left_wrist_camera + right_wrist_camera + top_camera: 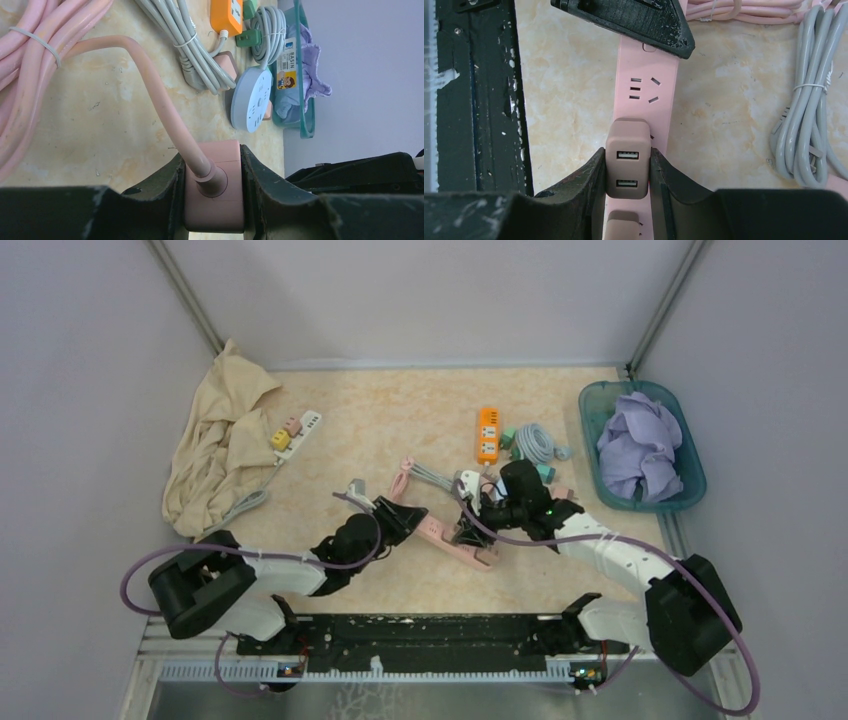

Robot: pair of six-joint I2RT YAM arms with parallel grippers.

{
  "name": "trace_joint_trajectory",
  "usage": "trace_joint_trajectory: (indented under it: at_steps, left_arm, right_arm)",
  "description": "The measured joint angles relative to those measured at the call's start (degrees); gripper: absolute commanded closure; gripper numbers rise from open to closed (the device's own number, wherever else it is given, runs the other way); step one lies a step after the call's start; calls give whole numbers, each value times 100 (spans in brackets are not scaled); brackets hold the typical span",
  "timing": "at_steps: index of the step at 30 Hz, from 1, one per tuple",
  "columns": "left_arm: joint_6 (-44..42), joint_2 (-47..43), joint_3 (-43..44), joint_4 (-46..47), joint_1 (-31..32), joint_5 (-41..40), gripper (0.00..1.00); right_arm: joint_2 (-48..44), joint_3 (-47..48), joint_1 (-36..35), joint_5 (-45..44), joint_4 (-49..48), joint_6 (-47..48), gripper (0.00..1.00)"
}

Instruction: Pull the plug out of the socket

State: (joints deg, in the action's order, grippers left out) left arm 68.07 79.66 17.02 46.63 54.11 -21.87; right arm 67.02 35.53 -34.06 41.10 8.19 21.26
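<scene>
The task is at the grasp-and-pull stage: both arms have hold of their parts and the separation itself is not yet done. The pink power strip [437,530] is held in the air above the table near the middle, between the two arms. The left gripper [214,167] is clenched on the end of the strip where the pink cord [155,95] enters it, one finger pressed to each side of the body. The right gripper [626,172] is clamped on the plug [627,137], a dusty-pink block with two USB ports on its face, which sits on the strip further along, just past an unused set of socket holes. In the right wrist view the fingers touch both side walls of the plug. A second block of the same colour [624,222] sits on the strip right behind it, partly hidden by the fingers. How deep the prongs sit in the socket cannot be seen. The next move looks to call for the right arm to draw the plug straight off the face of the strip, away from the table, without twisting, while the left arm keeps the strip steady in the air so that it does not lift along with the plug. The grip needs to be firm, since the smooth sides of the plug could slip between the fingers, and the neighbouring block leaves little room to tilt.
</scene>
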Motion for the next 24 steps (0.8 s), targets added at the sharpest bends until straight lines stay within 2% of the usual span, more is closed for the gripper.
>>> trace_joint_trajectory:
  at_steps: [10, 18, 24]
  left_arm:
    - [-57, 31, 11, 94, -72, 98, 100]
    - [-168, -151, -76, 76, -151, 354, 100]
    - [-240, -188, -83, 70, -210, 444, 100]
  right_arm:
    - [103, 59, 354, 297, 164, 111, 100]
    - [103, 94, 369, 542, 361, 592, 100]
    - [103, 74, 273, 544, 262, 614, 100]
